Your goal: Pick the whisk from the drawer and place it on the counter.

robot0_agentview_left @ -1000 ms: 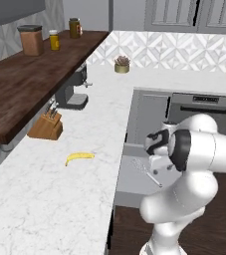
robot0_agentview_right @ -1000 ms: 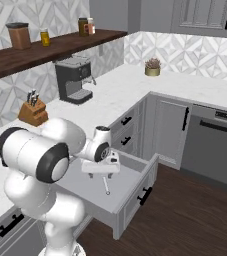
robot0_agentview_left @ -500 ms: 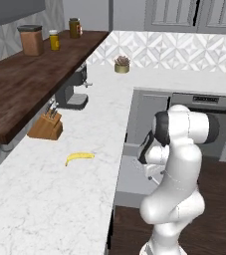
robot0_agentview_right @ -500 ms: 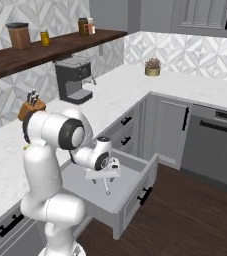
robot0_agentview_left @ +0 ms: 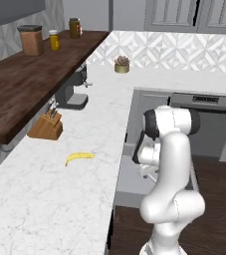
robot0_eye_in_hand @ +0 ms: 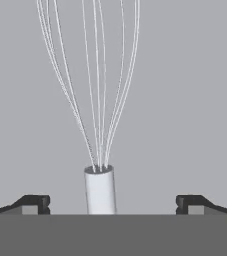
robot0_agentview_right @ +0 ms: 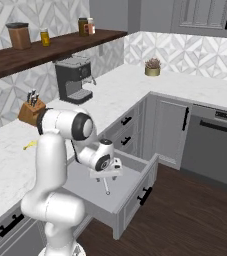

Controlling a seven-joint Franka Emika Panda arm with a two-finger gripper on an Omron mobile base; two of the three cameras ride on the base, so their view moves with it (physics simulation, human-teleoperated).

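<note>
One whisk [robot0_eye_in_hand: 101,125] lies in the single open drawer [robot0_agentview_right: 130,192], between the two dark fingertips [robot0_eye_in_hand: 35,202] of one gripper [robot0_eye_in_hand: 112,204]. On the one white marble counter [robot0_agentview_left: 45,199] sit one yellow banana [robot0_agentview_left: 79,157], one knife block [robot0_agentview_left: 45,126], one coffee machine [robot0_agentview_left: 73,91] and one small potted plant [robot0_agentview_left: 121,64]. The one wooden shelf [robot0_agentview_left: 20,82] carries four containers: a large brown canister [robot0_agentview_left: 31,40], a small yellow jar [robot0_agentview_left: 54,40], a dark jar [robot0_agentview_left: 74,27] and a small pale bottle, while one dishwasher panel [robot0_agentview_right: 216,147] stands beyond.
</note>
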